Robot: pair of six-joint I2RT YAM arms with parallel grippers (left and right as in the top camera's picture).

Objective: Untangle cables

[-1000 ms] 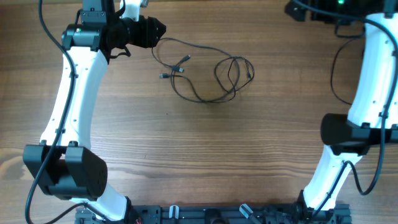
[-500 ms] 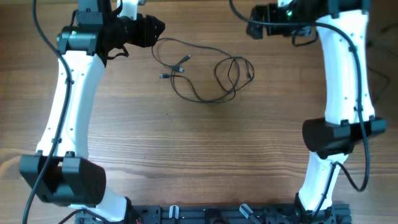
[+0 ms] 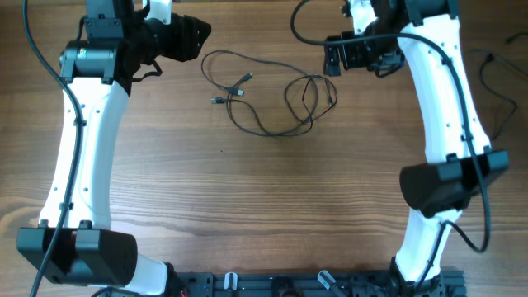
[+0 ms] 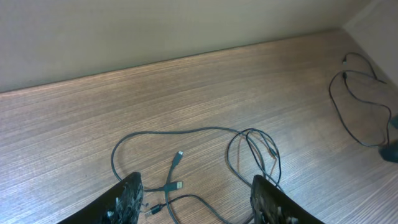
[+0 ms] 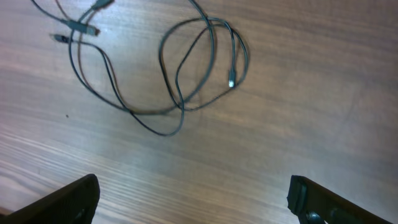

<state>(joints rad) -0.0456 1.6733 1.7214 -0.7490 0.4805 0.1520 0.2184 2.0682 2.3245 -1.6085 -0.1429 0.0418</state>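
Note:
The cables (image 3: 307, 97) are thin black cords lying on the wooden table at the far middle, with a small coil on the right and loose strands running left to grey plug ends (image 3: 243, 81). My left gripper (image 3: 198, 35) is open and empty, just left of the strands. In the left wrist view the cables (image 4: 249, 134) lie ahead of and between the fingers of this gripper (image 4: 199, 202). My right gripper (image 3: 332, 54) is open and empty, above the coil's far right side. In the right wrist view the cables (image 5: 180, 102) lie ahead of this gripper (image 5: 196, 199).
The wooden table (image 3: 264, 206) spreads toward me. A thin black wire (image 4: 348, 99) lies looped on the table at the far right, apart from the tangle. A pale wall (image 4: 155, 31) rises behind the table's far edge. The white arms stand at both sides.
My right arm has swung in from the far right edge to just beside the coil. My left arm has shifted slightly left. The cables have not moved.

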